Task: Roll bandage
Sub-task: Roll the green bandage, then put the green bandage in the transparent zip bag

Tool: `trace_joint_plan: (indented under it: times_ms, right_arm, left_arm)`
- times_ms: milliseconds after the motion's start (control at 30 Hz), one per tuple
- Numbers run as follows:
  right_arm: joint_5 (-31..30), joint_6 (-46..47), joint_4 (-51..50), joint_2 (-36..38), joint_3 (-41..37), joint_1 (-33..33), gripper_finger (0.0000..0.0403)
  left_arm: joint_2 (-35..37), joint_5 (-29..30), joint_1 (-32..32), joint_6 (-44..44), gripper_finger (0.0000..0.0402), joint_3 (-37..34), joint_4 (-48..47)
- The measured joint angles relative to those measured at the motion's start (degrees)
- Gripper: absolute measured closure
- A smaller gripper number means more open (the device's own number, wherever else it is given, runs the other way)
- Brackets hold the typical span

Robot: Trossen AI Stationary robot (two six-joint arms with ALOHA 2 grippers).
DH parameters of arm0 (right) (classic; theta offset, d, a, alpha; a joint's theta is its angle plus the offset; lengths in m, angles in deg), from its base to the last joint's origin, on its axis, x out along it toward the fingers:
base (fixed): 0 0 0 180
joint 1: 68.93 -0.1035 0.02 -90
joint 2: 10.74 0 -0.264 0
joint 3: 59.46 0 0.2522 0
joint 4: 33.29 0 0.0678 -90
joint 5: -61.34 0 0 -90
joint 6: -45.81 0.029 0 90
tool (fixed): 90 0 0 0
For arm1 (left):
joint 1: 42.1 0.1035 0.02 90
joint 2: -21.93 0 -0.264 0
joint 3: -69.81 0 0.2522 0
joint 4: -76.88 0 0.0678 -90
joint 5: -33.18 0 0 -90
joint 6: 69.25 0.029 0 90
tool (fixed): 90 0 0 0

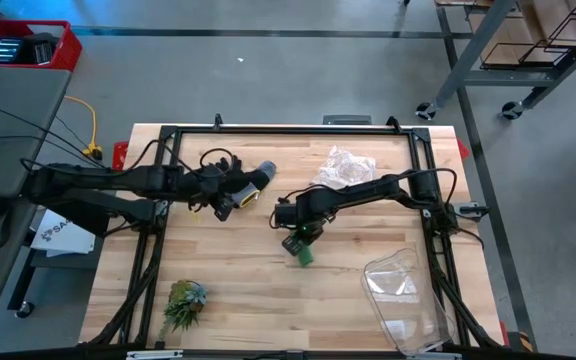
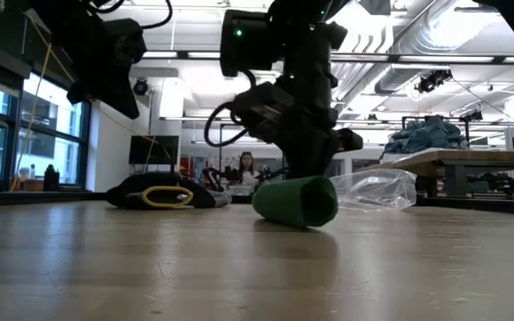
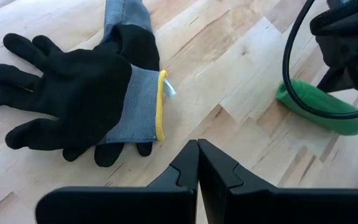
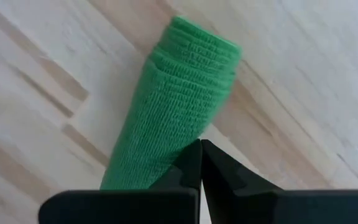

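We see the green rolled fabric bandage (image 1: 305,256) lying on the pale wooden table (image 1: 268,300) near centre | right gripper (image 1: 294,243) at its 11 o'clock, fingers closed together, touching it | left gripper (image 1: 230,200) closed, hovering by the black-and-grey gloves (image 1: 253,178).

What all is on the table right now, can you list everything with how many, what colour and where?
bandage: one, green, rolled into a cylinder, lying near the table's middle by the right gripper.
gloves: two, black and grey with a yellow cuff edge on the top one, flat on the wood ahead of the left gripper.
plant tuft: one, spiky green, near the table's front left.
clear plastic container: one, transparent, front right.
crumpled clear plastic: one, back of the table.
table: one, light wood.
left gripper: one, dark, shut, above the gloves.
right gripper: one, dark, shut, over the bandage.
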Motion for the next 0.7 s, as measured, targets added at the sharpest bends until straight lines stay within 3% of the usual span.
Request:
trace_joint_plan:
  times_ms: [400,600,700]
  right_arm:
    - [-6.02,-2.55,-11.40,1.30,-0.02,0.13,0.0403]
    - [-9.28,-3.14,-17.23,7.43,-0.02,1.14,0.0403]
    - [-13.70,-1.75,-23.94,13.14,-0.02,2.15,0.0403]
  left_arm:
    - [-1.91,-0.45,-0.02,0.02,0.0402,-0.01,4.13]
    - [-1.86,-2.92,0.00,-0.09,0.0402,-0.01,7.38]
    - [-1.86,-5.41,-0.02,-0.87,0.0402,0.00,8.79]
